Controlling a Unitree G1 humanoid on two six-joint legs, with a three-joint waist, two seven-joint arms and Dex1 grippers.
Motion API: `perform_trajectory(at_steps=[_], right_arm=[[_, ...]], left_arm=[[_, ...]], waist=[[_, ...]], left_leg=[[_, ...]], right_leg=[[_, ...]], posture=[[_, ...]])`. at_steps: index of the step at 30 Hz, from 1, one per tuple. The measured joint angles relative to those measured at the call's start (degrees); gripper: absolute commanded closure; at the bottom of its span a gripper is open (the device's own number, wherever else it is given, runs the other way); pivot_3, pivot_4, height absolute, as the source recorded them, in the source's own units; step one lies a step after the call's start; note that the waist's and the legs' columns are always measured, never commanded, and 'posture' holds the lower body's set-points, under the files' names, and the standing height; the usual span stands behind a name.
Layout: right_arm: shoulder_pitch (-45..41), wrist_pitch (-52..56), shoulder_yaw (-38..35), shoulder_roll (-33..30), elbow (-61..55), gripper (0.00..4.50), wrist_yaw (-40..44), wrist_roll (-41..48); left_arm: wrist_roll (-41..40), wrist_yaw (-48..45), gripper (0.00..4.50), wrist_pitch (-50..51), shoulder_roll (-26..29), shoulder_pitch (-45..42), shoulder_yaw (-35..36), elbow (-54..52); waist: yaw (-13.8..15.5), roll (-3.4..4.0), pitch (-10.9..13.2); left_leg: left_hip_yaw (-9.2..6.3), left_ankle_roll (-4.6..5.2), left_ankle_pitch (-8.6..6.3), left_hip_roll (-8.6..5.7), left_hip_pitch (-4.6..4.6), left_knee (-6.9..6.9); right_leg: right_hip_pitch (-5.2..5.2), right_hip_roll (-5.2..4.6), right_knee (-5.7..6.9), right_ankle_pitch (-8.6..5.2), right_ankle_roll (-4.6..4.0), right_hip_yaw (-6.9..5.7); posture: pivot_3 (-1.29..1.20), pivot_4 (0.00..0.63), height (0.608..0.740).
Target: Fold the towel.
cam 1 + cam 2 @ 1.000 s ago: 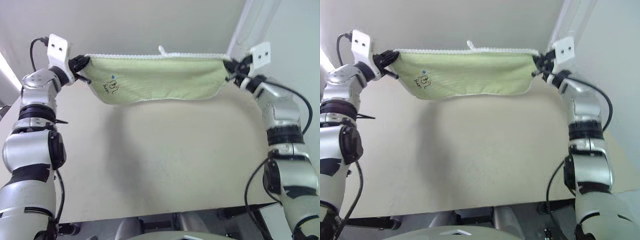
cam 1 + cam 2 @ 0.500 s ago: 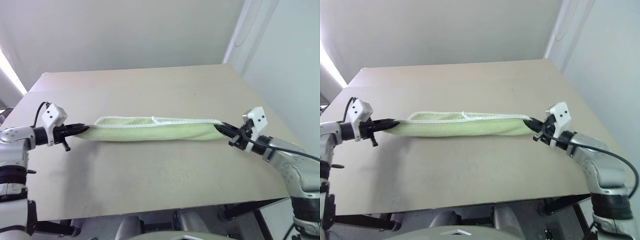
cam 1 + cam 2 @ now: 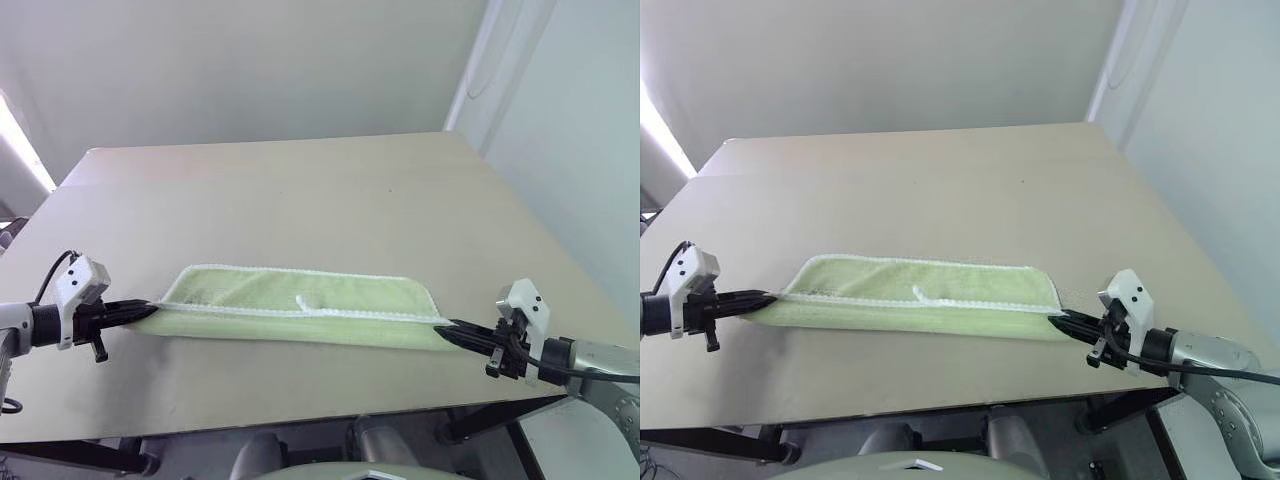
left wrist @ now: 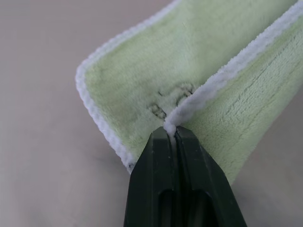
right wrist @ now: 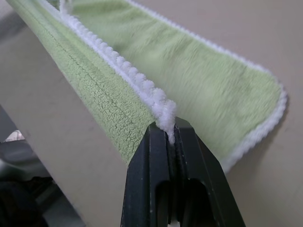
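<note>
Both tools were clenched on the towel (image 3: 300,312): the left tool (image 3: 148,313) pinched the white scalloped edging at one near corner, the right tool (image 3: 447,327) pinched it at the other. Between them the cloth stretched along the near part of the surface (image 3: 300,190), its far half lying flat and its near edge lifted slightly at the pinched corners. Soft, light terry like this would likely sag and drape wherever unsupported, so the corner edging looked the surest place to hold; the pile seemed unlikely to slip. Up close, the left wrist view showed the embroidered squiggle (image 4: 173,99) beside the fingers (image 4: 151,179), which the head views did not resolve. Those head views instead showed the small white tag (image 3: 921,293) near the middle of the front edging.
</note>
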Motion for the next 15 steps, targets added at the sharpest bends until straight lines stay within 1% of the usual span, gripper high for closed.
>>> perform_trajectory(at_steps=[3, 5, 7, 10, 13, 15], right_arm=[[-4.8, -1.0, 1.7, 1.0, 3.0, 4.48, -2.1, -1.9], [-9.8, -1.6, 3.6, 2.8, 7.1, 4.48, -4.3, -4.0], [-12.6, -2.6, 5.6, 3.6, 10.3, 4.48, -5.3, -6.0], [-15.0, -3.6, 8.1, 5.0, 14.2, 4.48, -6.3, -8.4], [-18.1, -6.6, 10.7, 7.6, 20.0, 4.48, -8.4, -12.4], [-19.6, -7.9, 11.7, 9.4, 23.1, 4.48, -10.0, -14.4]], left_arm=[[0.5, 1.4, 4.50, -0.2, -1.5, -5.6, -1.4, 3.7], [1.4, 2.4, 4.50, -0.3, -2.9, -10.6, -3.3, 7.2], [2.8, 3.3, 4.50, -1.3, -4.0, -13.9, -5.1, 10.2], [5.2, 4.8, 4.50, -3.4, -6.2, -16.9, -7.4, 14.5], [6.5, 8.5, 4.50, -4.1, -9.8, -20.1, -7.8, 19.5], [6.9, 9.8, 4.50, -4.3, -11.3, -20.8, -8.2, 20.7]], waist=[[0.0, -0.03, 0.0], [0.0, -0.05, 0.0], [-0.1, -0.02, -0.1], [0.0, 0.01, -0.1], [0.1, -0.04, -0.1], [0.1, -0.04, -0.1]], left_leg=[[0.00, -0.01, 0.00, 0.00, -0.01, 0.00], [0.01, -0.01, 0.01, -0.02, -0.02, 0.00], [0.02, 0.00, 0.01, -0.03, -0.05, -0.07], [0.02, 0.03, 0.00, -0.03, -0.19, -0.20], [0.02, 0.04, -0.01, -0.05, -0.23, -0.17], [0.05, 0.04, -0.01, -0.08, -0.22, -0.13]], right_leg=[[0.01, 0.00, -0.02, 0.00, 0.00, -0.02], [0.02, 0.01, 0.01, 0.01, 0.01, -0.02], [0.00, 0.02, 0.04, 0.02, -0.01, -0.01], [-0.18, 0.04, 0.04, 0.01, 0.03, 0.00], [-0.16, 0.02, 0.01, 0.06, -0.04, 0.01], [-0.15, -0.01, 0.01, -0.01, 0.05, 0.05]], posture=[[0.00, 0.000, 0.712], [0.00, 0.000, 0.712], [0.00, 0.000, 0.712], [0.00, 0.000, 0.712], [0.00, 0.000, 0.712], [0.00, 0.000, 0.712]])
